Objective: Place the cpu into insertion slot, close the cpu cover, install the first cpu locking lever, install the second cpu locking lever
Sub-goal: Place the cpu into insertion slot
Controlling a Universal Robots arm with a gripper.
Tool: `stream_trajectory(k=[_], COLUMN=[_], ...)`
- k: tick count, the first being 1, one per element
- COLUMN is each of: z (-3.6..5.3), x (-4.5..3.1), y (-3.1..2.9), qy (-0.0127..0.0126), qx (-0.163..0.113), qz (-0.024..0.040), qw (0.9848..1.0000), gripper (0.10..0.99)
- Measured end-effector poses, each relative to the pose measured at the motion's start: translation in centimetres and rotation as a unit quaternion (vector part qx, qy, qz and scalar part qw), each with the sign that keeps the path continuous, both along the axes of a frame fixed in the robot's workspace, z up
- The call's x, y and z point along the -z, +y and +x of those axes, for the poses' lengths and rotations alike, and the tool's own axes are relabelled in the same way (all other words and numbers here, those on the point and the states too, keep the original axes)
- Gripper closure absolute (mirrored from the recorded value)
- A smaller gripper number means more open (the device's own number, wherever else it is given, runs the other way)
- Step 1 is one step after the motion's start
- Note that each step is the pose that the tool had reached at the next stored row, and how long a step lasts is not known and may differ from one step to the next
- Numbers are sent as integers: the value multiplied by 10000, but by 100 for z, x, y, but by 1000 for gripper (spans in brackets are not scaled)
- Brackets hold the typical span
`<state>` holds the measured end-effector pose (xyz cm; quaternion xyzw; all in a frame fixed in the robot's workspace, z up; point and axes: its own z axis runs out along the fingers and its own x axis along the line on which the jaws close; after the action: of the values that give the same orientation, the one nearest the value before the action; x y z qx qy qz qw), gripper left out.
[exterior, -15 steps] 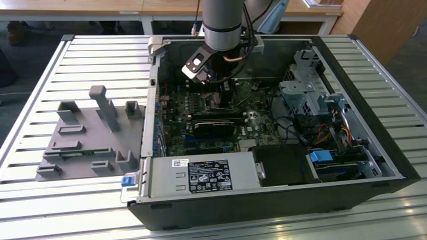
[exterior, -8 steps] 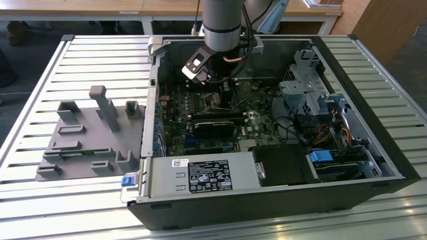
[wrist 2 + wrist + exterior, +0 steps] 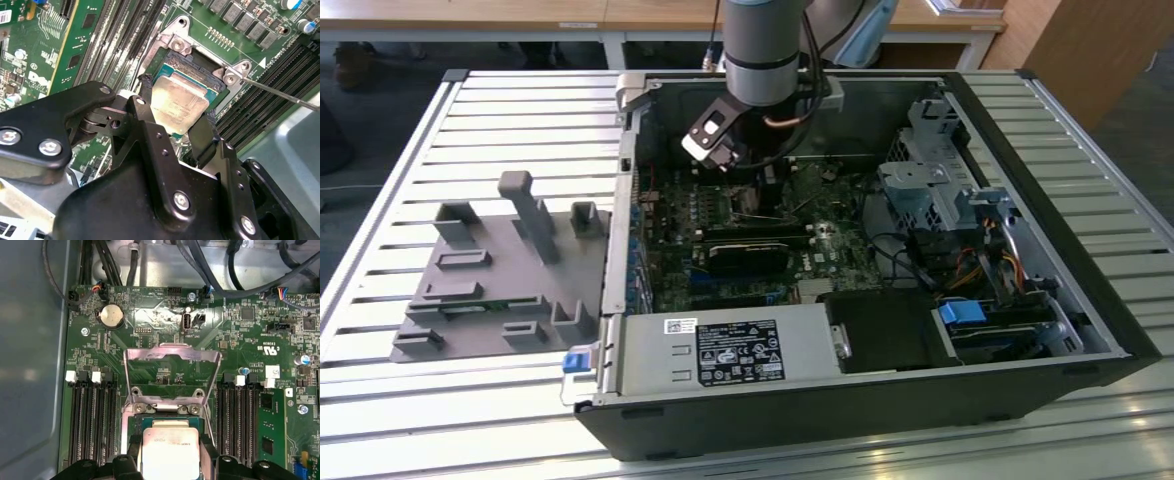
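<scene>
Raised cpu cover (image 3: 172, 352) leaves the insertion slot (image 3: 192, 65) open above; memory slots (image 3: 92, 425) flank it.

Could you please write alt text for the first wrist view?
The gripper grips the cpu just over the insertion slot on a green motherboard. The cpu cover stands raised open beside the slot.

First wrist view: cpu (image 3: 170, 455) cut by edge. Second wrist view: insertion slot (image 3: 191, 63) mostly under cpu. Exterior view: arm (image 3: 761, 45) blocks my sight of both.
</scene>
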<state>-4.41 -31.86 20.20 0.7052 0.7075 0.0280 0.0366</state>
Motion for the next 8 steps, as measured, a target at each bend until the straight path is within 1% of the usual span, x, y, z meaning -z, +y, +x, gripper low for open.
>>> stream_trajectory(k=[8], z=[-7], x=[46], y=[15], qy=[-1], qx=[7], qz=[0], qw=[10000], gripper=[545])
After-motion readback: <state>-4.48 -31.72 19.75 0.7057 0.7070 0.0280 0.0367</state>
